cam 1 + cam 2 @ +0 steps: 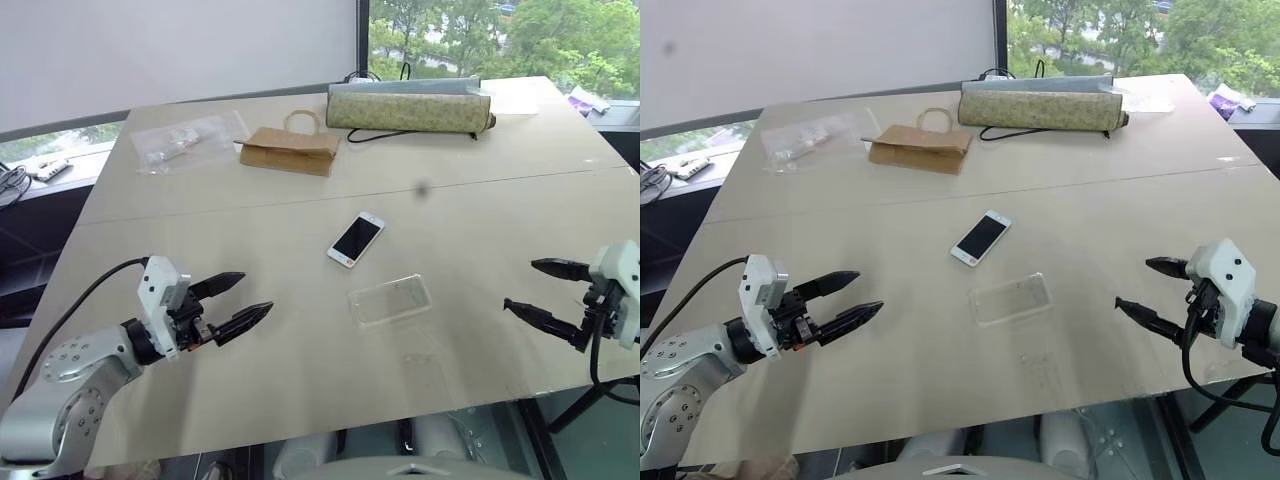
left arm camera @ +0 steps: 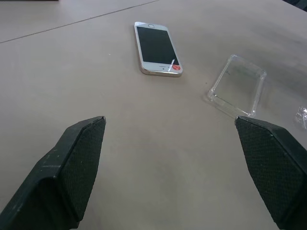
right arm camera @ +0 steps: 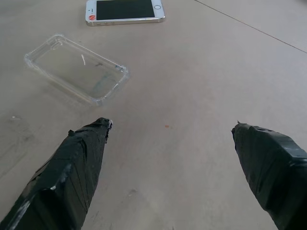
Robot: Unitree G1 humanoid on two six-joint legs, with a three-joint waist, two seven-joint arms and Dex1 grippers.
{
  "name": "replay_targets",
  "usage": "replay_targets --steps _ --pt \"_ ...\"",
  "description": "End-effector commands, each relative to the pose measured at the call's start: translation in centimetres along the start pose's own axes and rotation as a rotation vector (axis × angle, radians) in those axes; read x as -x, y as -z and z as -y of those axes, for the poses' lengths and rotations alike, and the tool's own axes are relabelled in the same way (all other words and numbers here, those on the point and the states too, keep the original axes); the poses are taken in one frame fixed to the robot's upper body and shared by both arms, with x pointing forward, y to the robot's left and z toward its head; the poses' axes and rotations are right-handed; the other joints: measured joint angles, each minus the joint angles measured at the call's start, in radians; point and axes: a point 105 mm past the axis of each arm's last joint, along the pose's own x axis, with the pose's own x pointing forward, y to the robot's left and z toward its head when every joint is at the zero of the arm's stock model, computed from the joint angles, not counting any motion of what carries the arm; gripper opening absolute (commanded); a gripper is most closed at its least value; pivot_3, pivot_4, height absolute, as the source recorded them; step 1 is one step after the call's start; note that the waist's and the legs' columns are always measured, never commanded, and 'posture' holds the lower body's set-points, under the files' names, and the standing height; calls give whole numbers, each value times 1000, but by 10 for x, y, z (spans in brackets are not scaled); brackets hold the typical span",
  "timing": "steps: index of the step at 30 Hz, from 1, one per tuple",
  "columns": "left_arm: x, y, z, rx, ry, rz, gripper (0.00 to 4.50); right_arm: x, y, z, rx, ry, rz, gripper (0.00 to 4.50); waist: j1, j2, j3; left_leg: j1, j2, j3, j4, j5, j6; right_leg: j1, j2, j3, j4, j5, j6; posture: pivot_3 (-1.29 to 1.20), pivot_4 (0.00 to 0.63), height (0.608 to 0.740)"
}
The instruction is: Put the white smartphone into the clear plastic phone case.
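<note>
The white smartphone [image 1: 356, 239] lies screen up near the middle of the pale table, with a small red mark at one end of its face [image 2: 175, 68]. Just in front of it the clear plastic phone case [image 1: 390, 299] rests open side up, apart from the phone. My left gripper [image 1: 243, 298] hovers open over the table's near left, well to the left of both. My right gripper [image 1: 530, 289] is open at the near right, to the right of the case. Neither holds anything. Both wrist views take in the phone [image 3: 124, 11] and the case [image 2: 238, 85] ahead of the fingertips.
At the back lie a brown paper bag [image 1: 290, 148], a long patterned roll-shaped pouch [image 1: 408, 108] and a crinkled clear plastic bag [image 1: 185, 140] with small items. A seam [image 1: 300, 200] runs across the tabletop. The table's near edge [image 1: 350, 425] passes just below the grippers.
</note>
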Motion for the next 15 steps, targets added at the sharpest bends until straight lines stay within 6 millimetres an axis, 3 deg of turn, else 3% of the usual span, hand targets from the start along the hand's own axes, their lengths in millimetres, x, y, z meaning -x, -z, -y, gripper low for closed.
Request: replay_targets --steps 1,7,15 --pt "-6 -13 4 -89 35 5 4463 2 -19 -3 89 -4 59 4500 0 0 0 0 0 0 0 0 0 0 0 0 0 0 0 0 150 740" --pt "-38 -19 29 -138 187 -34 4463 -4 -27 -19 144 -63 114 4500 1 0 0 0 0 -1 0 0 0 1 0 -1 0 0 0 0 150 740" --pt "-68 -19 54 -168 341 -133 4463 -12 -22 -33 153 -108 113 4500 0 0 1 0 0 0 0 0 0 0 0 0 0 0 0 0 150 740"
